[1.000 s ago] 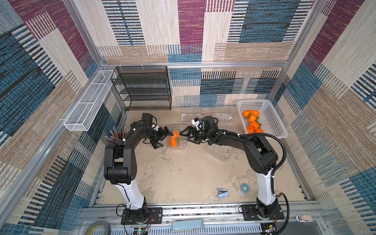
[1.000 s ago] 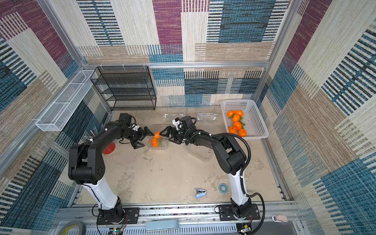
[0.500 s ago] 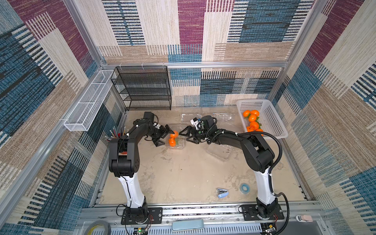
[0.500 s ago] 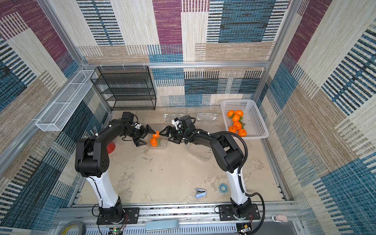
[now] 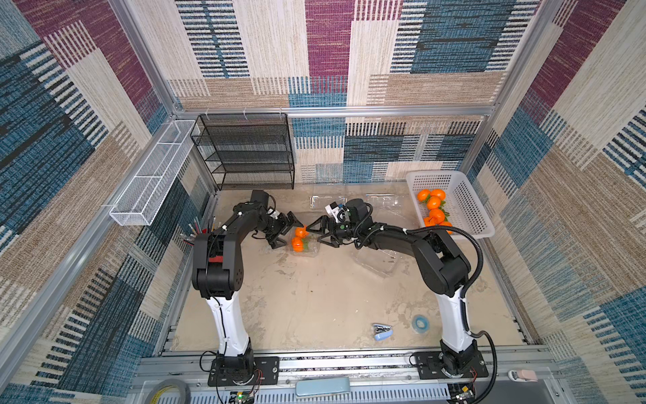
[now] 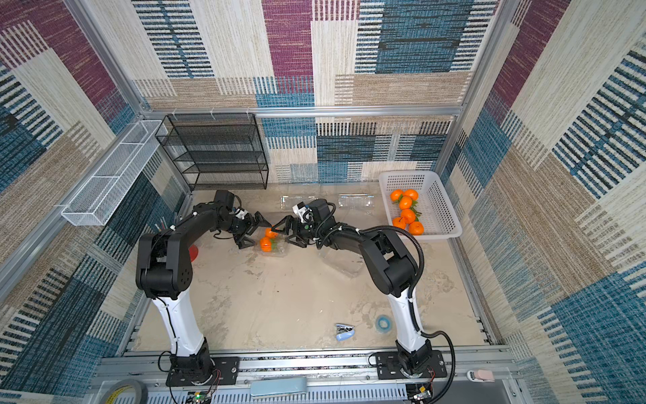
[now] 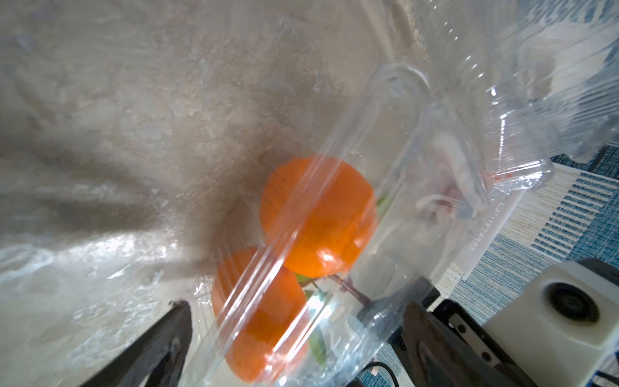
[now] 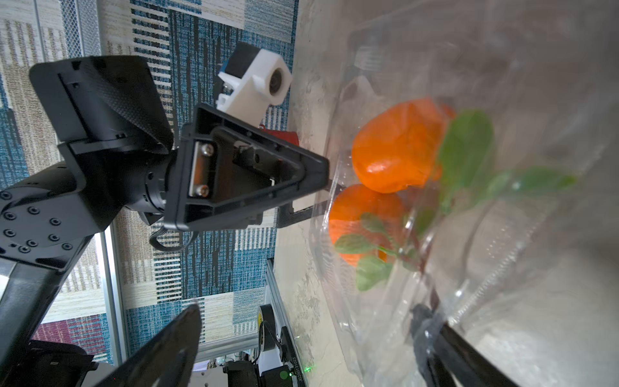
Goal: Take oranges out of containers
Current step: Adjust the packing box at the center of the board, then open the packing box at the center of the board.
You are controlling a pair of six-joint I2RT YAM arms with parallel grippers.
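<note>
Two oranges (image 5: pixel 298 239) (image 6: pixel 268 240) on a leafy stem lie in a clear clamshell container (image 5: pixel 309 249) at the middle back of the table. My left gripper (image 5: pixel 288 235) (image 6: pixel 257 235) is open on the container's left side, and my right gripper (image 5: pixel 314 235) (image 6: pixel 279 234) is open on its right side. In the left wrist view the oranges (image 7: pixel 318 214) and the container (image 7: pixel 435 167) sit between the spread fingers of the left gripper (image 7: pixel 296 335). The right wrist view shows the oranges (image 8: pixel 395 147) behind the plastic, with the right gripper (image 8: pixel 308 335) straddling the container's edge (image 8: pixel 502 268).
A white perforated basket (image 5: pixel 468 206) at the back right holds several oranges (image 5: pixel 433 203). Empty clear containers lie by the right arm (image 5: pixel 379 259) and along the back (image 5: pixel 325 201) (image 5: pixel 388 199). A black mesh rack (image 5: pixel 248 150), pen cup (image 5: pixel 199 231), stapler (image 5: pixel 382 330) and tape roll (image 5: pixel 418 322) are also here.
My left gripper has moved right, closer to the container with the oranges. The right gripper has hardly moved. Both stayed open.
</note>
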